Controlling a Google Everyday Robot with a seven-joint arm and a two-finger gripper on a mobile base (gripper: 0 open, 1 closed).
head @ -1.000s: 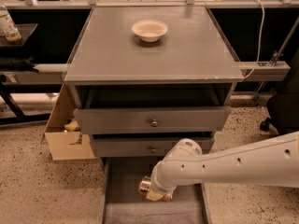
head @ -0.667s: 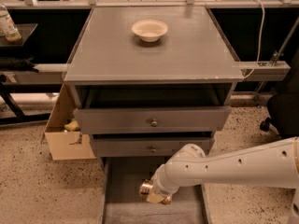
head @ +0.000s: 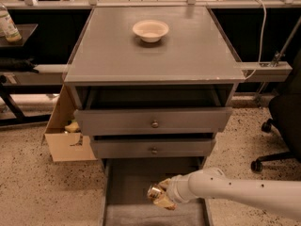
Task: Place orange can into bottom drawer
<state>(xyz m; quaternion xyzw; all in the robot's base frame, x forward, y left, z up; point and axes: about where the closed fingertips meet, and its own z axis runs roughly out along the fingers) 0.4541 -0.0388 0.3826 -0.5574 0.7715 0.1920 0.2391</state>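
The bottom drawer (head: 123, 187) is pulled out at the foot of the grey cabinet, a shallow grey tray with a flat floor. My white arm reaches in from the lower right. My gripper (head: 160, 197) is shut on the orange can (head: 154, 191), whose silver end faces left, and holds it over the middle of the drawer floor, low inside the tray. I cannot tell if the can touches the floor.
Two upper drawers with round knobs (head: 154, 124) stand partly open above. A white bowl (head: 150, 30) sits on the cabinet top. A cardboard box (head: 63, 131) stands on the floor at the left. A black office chair (head: 282, 126) is at the right.
My arm and gripper have sunk lower into the bottom drawer with the can, a little toward the front. Nothing else has moved.
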